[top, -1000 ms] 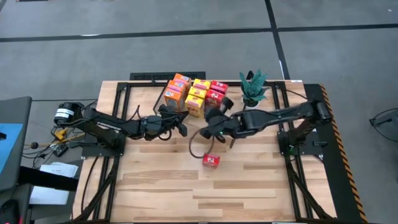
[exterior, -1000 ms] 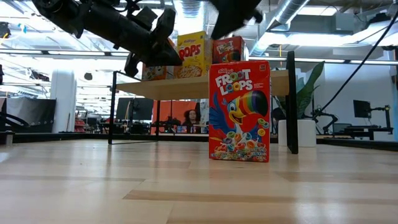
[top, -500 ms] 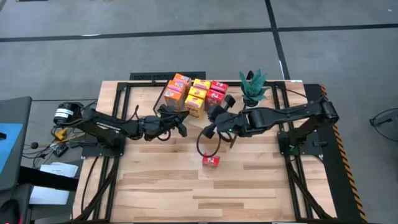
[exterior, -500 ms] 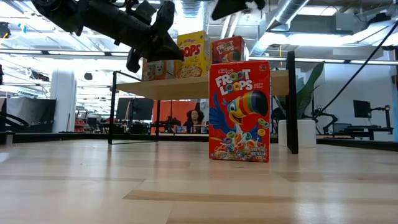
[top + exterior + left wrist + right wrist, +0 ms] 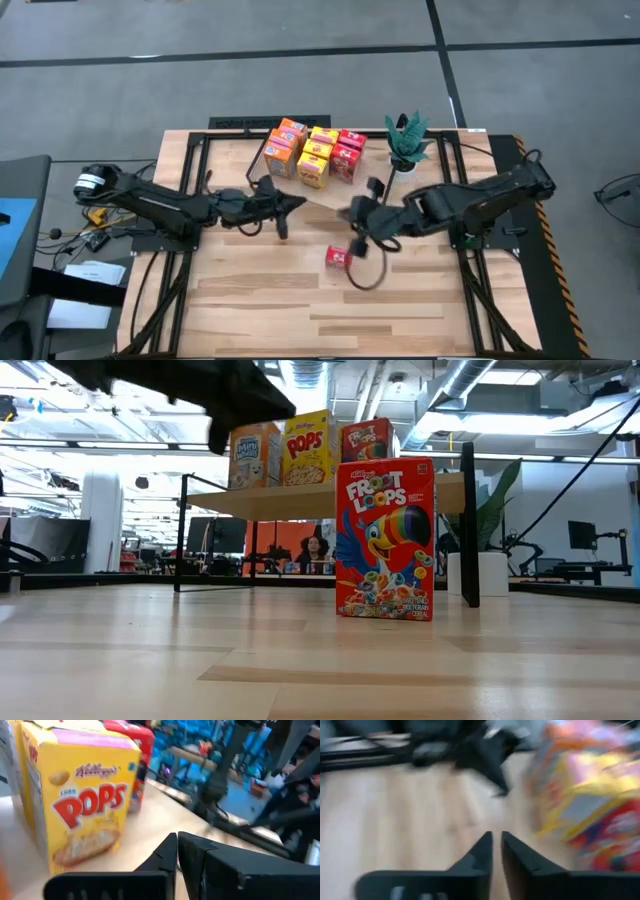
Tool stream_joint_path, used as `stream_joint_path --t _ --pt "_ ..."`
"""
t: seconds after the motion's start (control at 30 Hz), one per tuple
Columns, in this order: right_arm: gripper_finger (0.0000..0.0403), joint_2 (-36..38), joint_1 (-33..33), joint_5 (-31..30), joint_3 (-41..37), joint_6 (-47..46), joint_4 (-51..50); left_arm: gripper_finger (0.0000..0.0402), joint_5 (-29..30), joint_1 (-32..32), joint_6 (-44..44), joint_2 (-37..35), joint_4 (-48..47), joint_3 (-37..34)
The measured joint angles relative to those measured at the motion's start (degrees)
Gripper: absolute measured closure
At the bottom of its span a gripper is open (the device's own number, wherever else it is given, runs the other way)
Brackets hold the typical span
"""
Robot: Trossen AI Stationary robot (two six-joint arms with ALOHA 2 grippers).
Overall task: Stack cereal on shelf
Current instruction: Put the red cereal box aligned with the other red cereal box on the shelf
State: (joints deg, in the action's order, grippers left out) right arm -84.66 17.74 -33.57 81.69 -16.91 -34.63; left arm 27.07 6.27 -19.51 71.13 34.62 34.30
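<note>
One red cereal box (image 5: 339, 258) is observed standing upright and alone on the tabletop (image 5: 400, 300), just below centre in the high view, its long axis vertical as confirmed in the low view. The remaining boxes (image 5: 313, 150) are grouped on the shelf (image 5: 262, 160) at upper centre.

The right gripper (image 5: 358, 240) is found immediately right of and slightly above the lone box in the high view, clearly the nearer of the two; contact cannot be determined. Its jaws are seen narrow, with only a slim gap.

The left gripper (image 5: 287, 203) is positioned left of centre, near the shelf's front edge, jaws pressed together and holding nothing.

The coming approach is judged to fall to the right arm, with the box lying to the lower left of its jaws.
</note>
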Motion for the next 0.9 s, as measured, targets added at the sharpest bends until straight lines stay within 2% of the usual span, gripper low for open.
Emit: stream_joint_path --t 0.17,0.33,0.43,0.53,0.67,0.9 --pt "0.0241 1.42 5.9 9.36 0.87 -6.91 -7.49 0.0357 -2.61 4.08 0.58 -8.16 -8.32 -0.02" --pt "0.0124 -2.35 10.56 9.68 0.85 -8.66 -7.95 0.027 -4.4 8.85 1.03 -12.65 -10.91 0.0" --pt "0.0079 -6.18 10.97 9.59 0.85 -11.01 -8.17 0.0214 -4.18 11.01 0.48 -13.44 -13.42 0.0" --pt "0.0056 -10.09 10.47 9.56 0.85 -12.49 -8.38 0.0168 -2.74 12.25 -1.7 -13.38 -15.77 0.0" --pt "0.005 -13.72 9.08 9.65 0.83 -13.13 -9.08 0.0129 -1.77 12.54 -6.51 -12.94 -19.8 0.0" --pt "0.0061 -16.09 6.55 13.43 0.74 -13.54 -10.17 0.0109 -2.75 12.54 -9.07 -12.89 -22.94 -0.02"
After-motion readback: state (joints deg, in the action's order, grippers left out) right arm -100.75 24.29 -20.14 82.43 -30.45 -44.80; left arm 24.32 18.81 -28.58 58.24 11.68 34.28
